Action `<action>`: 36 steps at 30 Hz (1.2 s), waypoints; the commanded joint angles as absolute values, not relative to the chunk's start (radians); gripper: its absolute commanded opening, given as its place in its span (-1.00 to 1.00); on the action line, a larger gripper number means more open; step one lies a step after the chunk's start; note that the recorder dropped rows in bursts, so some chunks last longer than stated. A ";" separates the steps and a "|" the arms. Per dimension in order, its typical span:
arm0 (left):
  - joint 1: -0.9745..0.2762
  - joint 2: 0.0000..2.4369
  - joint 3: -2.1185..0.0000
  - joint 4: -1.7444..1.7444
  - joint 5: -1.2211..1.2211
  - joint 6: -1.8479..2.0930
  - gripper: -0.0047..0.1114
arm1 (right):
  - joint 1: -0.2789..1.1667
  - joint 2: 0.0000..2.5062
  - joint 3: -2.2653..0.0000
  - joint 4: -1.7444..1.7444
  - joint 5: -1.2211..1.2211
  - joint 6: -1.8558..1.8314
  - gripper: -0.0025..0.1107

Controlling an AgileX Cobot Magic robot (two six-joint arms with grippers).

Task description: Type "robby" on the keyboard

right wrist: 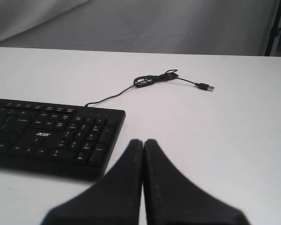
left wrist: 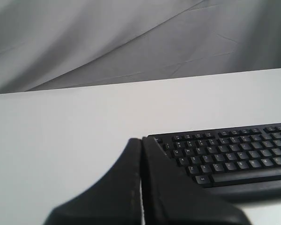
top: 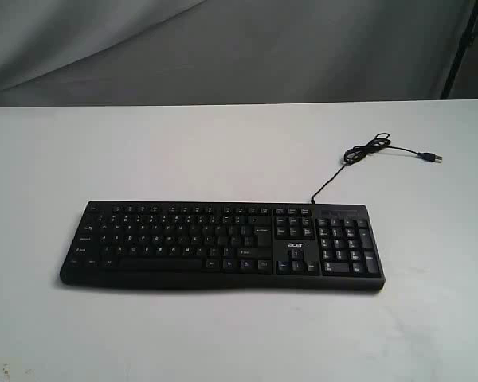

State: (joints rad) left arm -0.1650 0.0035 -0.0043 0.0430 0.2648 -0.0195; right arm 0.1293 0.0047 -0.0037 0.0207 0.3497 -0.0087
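The black keyboard [top: 223,243] lies flat in the middle of the white table, its number pad and small "acer" logo [top: 295,244] at the right end. Neither gripper shows in the exterior view. In the left wrist view my left gripper [left wrist: 141,139] is shut and empty, its tip showing just beside the far left corner of the keyboard [left wrist: 229,157], but held short of it. In the right wrist view my right gripper [right wrist: 143,141] is shut and empty, just off the number-pad end of the keyboard [right wrist: 51,136], over bare table.
The thin black USB cable [top: 366,151] loops behind the keyboard's right end and ends in a plug [top: 435,157]. A grey cloth backdrop [top: 223,48] hangs behind the table. White tabletop [top: 223,334] surrounds the keyboard.
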 commanded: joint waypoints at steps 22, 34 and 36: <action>-0.171 0.000 0.000 0.048 0.259 -0.022 -0.92 | 0.128 0.000 0.000 0.009 0.350 -0.007 -0.96; -0.171 0.000 0.000 0.048 0.259 -0.022 -0.92 | 0.128 0.000 0.000 -0.008 0.166 -0.007 -0.96; -0.171 0.000 0.000 0.048 0.259 -0.022 -0.92 | 0.128 0.000 0.000 -0.008 0.098 -0.007 -0.96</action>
